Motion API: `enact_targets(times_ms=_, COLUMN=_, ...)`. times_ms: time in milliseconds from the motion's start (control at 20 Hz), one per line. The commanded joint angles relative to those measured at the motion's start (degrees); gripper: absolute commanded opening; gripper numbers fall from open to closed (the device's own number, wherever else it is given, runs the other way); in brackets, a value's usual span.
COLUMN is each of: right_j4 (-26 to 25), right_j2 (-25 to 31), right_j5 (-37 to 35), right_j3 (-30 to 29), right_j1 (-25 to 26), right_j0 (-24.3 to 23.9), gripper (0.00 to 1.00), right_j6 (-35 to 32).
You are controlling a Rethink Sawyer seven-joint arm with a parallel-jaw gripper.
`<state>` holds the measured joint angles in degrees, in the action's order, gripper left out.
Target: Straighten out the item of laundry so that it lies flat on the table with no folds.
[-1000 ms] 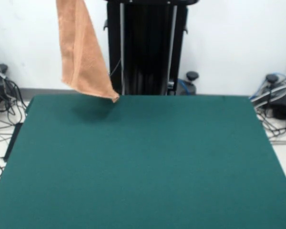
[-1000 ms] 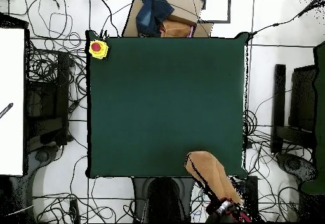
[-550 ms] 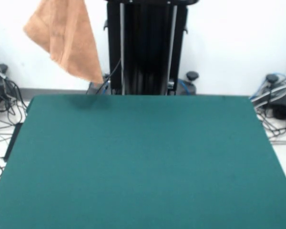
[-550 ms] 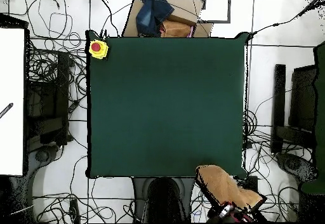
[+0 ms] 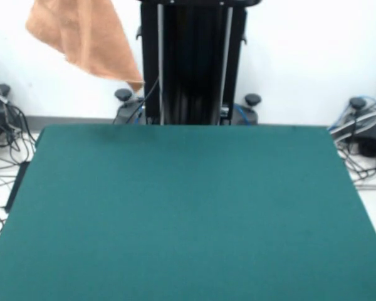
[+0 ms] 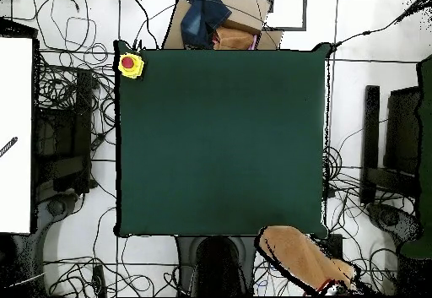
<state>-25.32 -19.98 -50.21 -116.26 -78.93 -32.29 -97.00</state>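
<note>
— Front view first: what lies nearest?

— Only the table (image 5: pixel 194 213), its green top bare from the near edge back to the far edge. No cloth lies on it.

— Where is the towel (image 5: pixel 81 37), then?

— Hanging in the air beyond the table's far left corner, its top running out of the picture's upper edge. It droops in loose folds, with its lowest tip pointing down and toward the black pedestal (image 5: pixel 191 63). That tip hangs clear above the table's far edge and touches nothing.

— Does the overhead view agree?

— Yes. There the towel (image 6: pixel 299 257) shows as an orange-tan bunch just off the table (image 6: pixel 221 143), past the edge on the robot's side and near that edge's right-hand corner as pictured. A yellow box with a red button (image 6: pixel 130 64) sits on the opposite corner of the table. Beyond the edge farthest from the robot there is a cardboard box (image 6: pixel 221 20) with blue cloth on it.

— And the gripper?

— A bit of red and white hardware shows at the towel's outer end in the overhead view, and the jaws are clenched on the towel. In the front view the gripper is out of the picture.
</note>
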Motion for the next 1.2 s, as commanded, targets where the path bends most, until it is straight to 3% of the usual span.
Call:
enact_targets(times_ms=50, right_j4=5.10, right_j2=21.05, right_j5=24.41, right_j3=-9.95, right_j1=17.96, right_j0=-9.48, gripper=0.00, right_j6=20.15)
enact_targets(times_ms=150, right_j4=5.73, right_j2=27.96, right_j5=31.70, right_j3=-11.40, right_j1=23.62, right_j0=-13.85, gripper=0.00, right_j6=21.41)
enact_targets(times_ms=300, right_j4=0.45, right_j2=33.19, right_j5=39.96, right_j3=-10.06, right_j1=30.15, right_j0=-15.82, gripper=0.00, right_j6=14.67)
enact_targets(times_ms=450, right_j4=-3.34, right_j2=26.97, right_j5=46.06, right_j3=-7.39, right_j1=32.15, right_j0=-8.72, gripper=0.00, right_j6=3.41)
enact_targets(times_ms=550, right_j4=-2.28, right_j2=19.95, right_j5=50.30, right_j3=-6.06, right_j1=33.91, right_j0=-1.93, gripper=0.00, right_j6=-3.00)
enact_targets(times_ms=700, right_j4=1.76, right_j2=15.07, right_j5=55.22, right_j3=-5.44, right_j1=37.56, right_j0=3.29, gripper=0.00, right_j6=-6.10)
enact_targets(times_ms=950, right_j4=6.48, right_j2=13.41, right_j5=57.12, right_j3=-6.29, right_j1=39.47, right_j0=7.57, gripper=0.00, right_j6=-6.92)
enact_targets(times_ms=1200, right_j4=13.51, right_j2=12.75, right_j5=53.91, right_j3=-12.85, right_j1=34.54, right_j0=14.28, gripper=0.00, right_j6=-11.57)
